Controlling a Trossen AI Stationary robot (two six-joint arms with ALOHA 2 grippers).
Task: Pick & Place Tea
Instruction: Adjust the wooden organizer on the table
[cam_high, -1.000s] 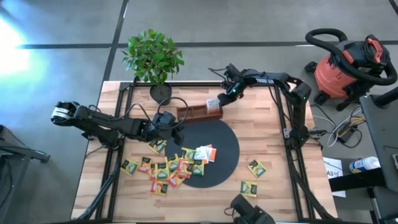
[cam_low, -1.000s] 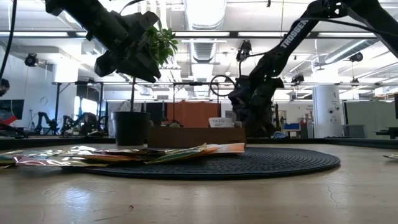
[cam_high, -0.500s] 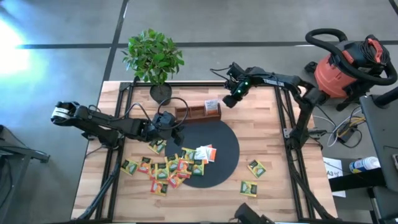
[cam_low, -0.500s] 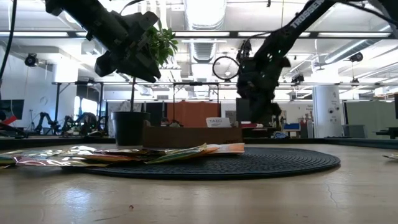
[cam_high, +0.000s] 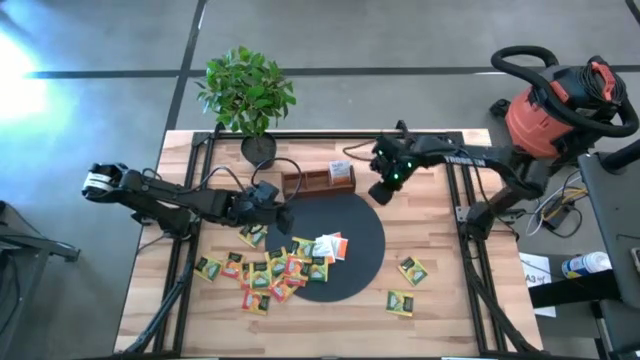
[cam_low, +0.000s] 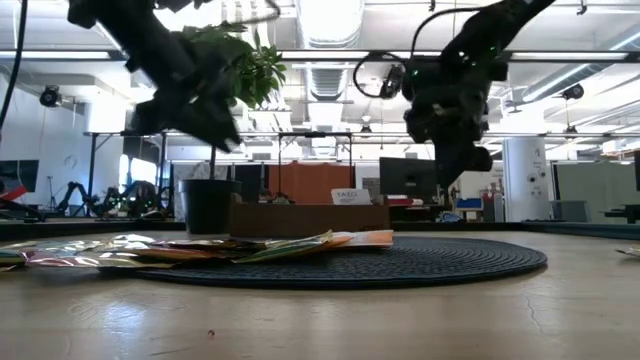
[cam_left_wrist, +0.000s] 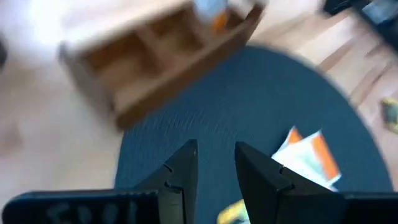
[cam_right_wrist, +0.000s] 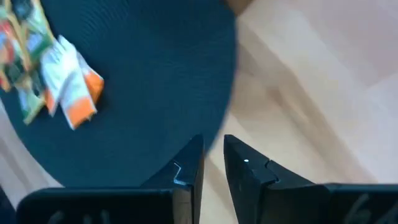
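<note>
The right tool (cam_high: 384, 186), fingers nearly together and empty, has swung clear of the wooden tray (cam_high: 318, 180), leaving a white sachet (cam_high: 341, 170) inside, while the slightly parted, empty left tool (cam_high: 283, 214) hovers over the dark mat's edge, between the tray and the tea pile (cam_high: 272, 268).

Two dark six-joint arms, matte black all over: the left arm (cam_high: 160, 197) with a white band at its elbow, black cable looping; the right arm (cam_high: 455, 158) shows a green light and white lettering.
</note>
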